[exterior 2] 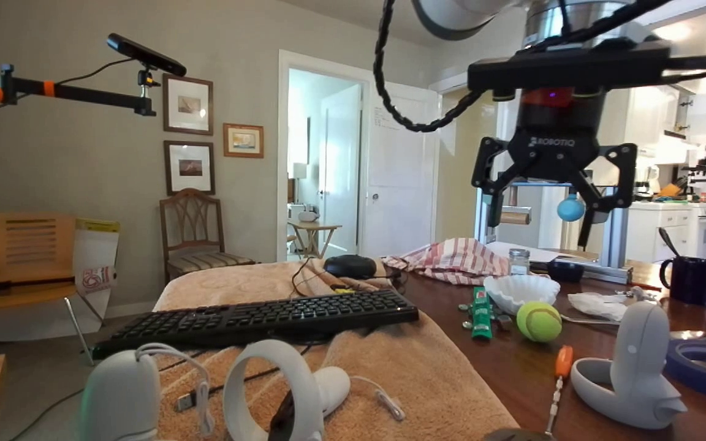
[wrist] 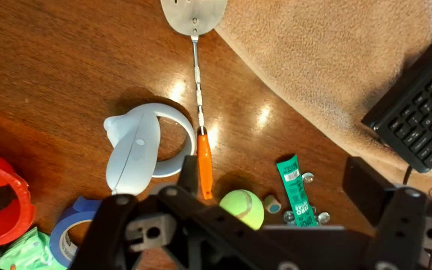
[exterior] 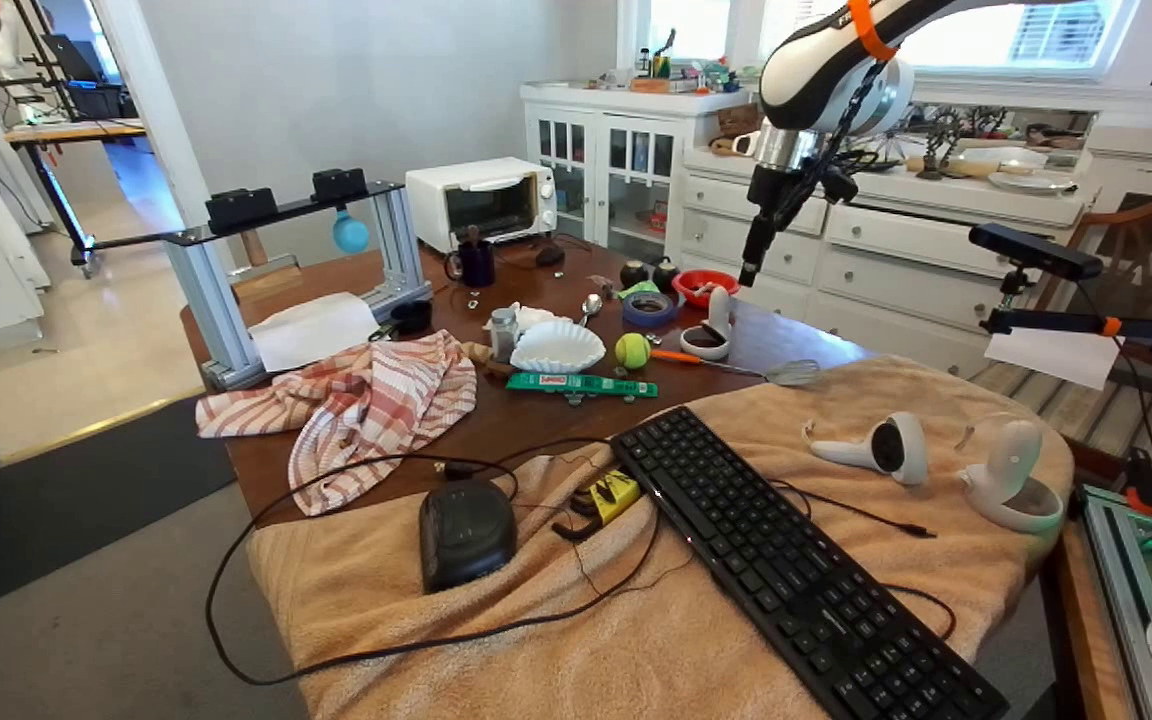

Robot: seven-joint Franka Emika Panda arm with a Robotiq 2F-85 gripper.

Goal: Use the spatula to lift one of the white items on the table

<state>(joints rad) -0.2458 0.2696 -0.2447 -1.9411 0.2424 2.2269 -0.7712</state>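
Observation:
The spatula has an orange handle (exterior: pixel 677 356) and a slotted metal blade (wrist: pixel 194 15). It lies flat on the wooden table (wrist: pixel 69 45), next to a tan towel (exterior: pixel 696 640). White items here include a ringed controller (wrist: pixel 137 150) beside the spatula's handle, two more controllers (exterior: pixel 881 448) (exterior: pixel 1011 490) on the towel, and a fluted white dish (exterior: pixel 558 347). My gripper (exterior 2: pixel 540 223) is open and empty, high above the table. In the wrist view, the left finger overlaps the handle's side from above; the right finger is over bare wood past the green packet.
A tennis ball (wrist: pixel 243 208), green packet (wrist: pixel 297 191), glass beads (wrist: pixel 324 217), blue tape (wrist: pixel 66 234) and red bowl (wrist: pixel 9 210) crowd the spatula. The black keyboard (exterior: pixel 786 560) and cables lie on the towel. A metal frame (exterior: pixel 281 215) and mug (exterior 2: pixel 696 280) stand farther back.

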